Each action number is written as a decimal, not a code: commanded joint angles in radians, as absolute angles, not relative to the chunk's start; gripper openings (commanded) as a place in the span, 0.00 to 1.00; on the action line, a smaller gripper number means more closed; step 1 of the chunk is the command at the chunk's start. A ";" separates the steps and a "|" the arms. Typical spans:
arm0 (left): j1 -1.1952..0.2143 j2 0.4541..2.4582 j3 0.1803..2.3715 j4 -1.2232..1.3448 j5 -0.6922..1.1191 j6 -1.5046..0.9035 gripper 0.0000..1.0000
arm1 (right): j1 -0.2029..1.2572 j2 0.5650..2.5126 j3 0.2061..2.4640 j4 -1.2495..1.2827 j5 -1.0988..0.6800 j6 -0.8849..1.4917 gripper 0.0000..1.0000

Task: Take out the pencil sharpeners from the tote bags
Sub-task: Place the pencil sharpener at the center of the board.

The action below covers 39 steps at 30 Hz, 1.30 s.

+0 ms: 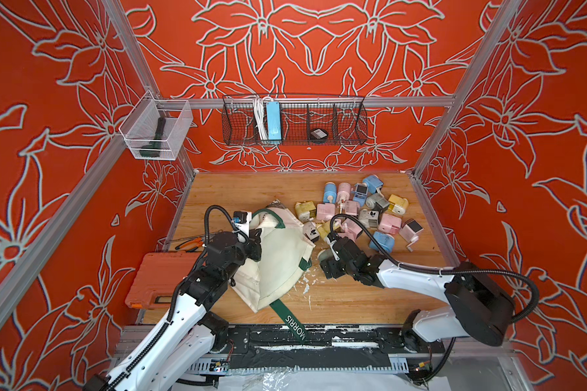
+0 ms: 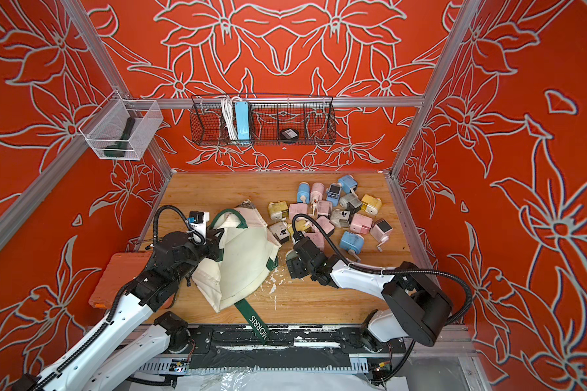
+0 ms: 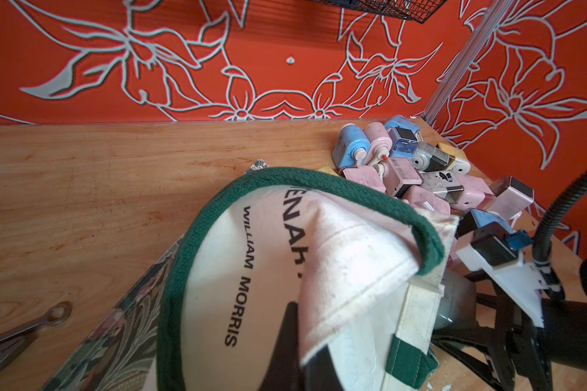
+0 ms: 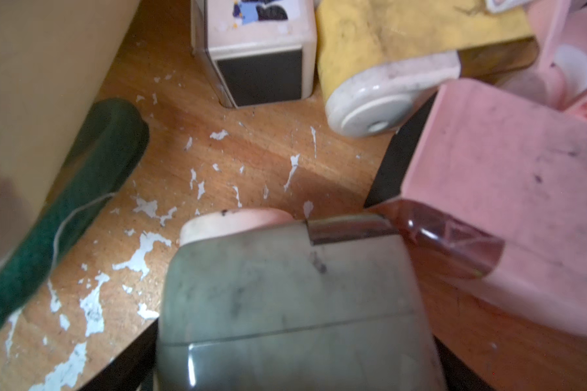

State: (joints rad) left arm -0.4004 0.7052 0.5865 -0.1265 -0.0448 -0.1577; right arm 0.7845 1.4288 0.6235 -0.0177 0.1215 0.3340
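1. left fingers (image 3: 287, 342) are pressed together on a fold of cream canvas at the left side of the tote bag (image 1: 278, 260), and the cloth rises in a tent to that pinch.
2. tote bag lies crumpled mid-counter (image 1: 238, 193). its far handle (image 1: 268, 215) arches in dark green at the tote bag's back edge. its near handle (image 1: 290, 315), lettered "morris", trails off the tote bag's front edge. folded cloth hides the inside of the tote bag.
3. right fingers (image 4: 129, 362) stand wide apart, clamped on either side of a grey-green sharpener (image 4: 285, 298). this sits just right of the tote bag, low over the counter; i cannot tell whether it touches the wood. white flecks (image 4: 143, 250) dot the counter between the tote bag and this sharpener.
4. pencil sharpeners (image 1: 363, 213) in pink, blue, yellow, grey and white lie heaped on the counter to the right of the tote bag and beyond it. the nearest white one is just beside the tote bag's right edge.
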 commanded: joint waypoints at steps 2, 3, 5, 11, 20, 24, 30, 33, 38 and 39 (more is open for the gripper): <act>-0.401 0.704 0.580 -0.183 -0.075 -0.171 0.00 | 0.777 1.471 0.648 0.009 0.154 0.336 0.61; -0.402 0.704 0.580 -0.183 -0.074 -0.172 0.00 | 0.778 1.477 0.646 0.014 0.154 0.336 0.63; -0.402 0.706 0.580 -0.181 -0.071 -0.172 0.00 | 0.778 1.482 0.643 0.019 0.152 0.336 0.69; -0.402 0.713 0.580 -0.181 -0.071 -0.173 0.00 | 0.779 1.448 0.643 0.014 0.105 0.339 0.92; -0.402 0.714 0.578 -0.182 -0.076 -0.173 0.00 | 0.779 1.337 0.649 -0.040 0.072 0.293 0.98; -0.402 0.719 0.578 -0.181 -0.069 -0.173 0.00 | 0.780 1.227 0.632 -0.058 0.081 0.273 0.98; -0.402 0.726 0.584 -0.184 -0.079 -0.181 0.00 | 0.781 1.010 0.569 -0.063 0.080 0.226 0.99; -0.401 0.727 0.590 -0.180 -0.101 -0.191 0.00 | 0.780 0.909 0.531 -0.054 0.085 0.236 0.98; -0.387 0.776 0.663 -0.185 -0.099 -0.254 0.00 | 0.780 0.781 0.497 -0.110 0.097 0.261 0.97; -0.384 0.794 0.682 -0.184 -0.109 -0.264 0.00 | 0.779 0.759 0.489 -0.122 0.101 0.264 0.97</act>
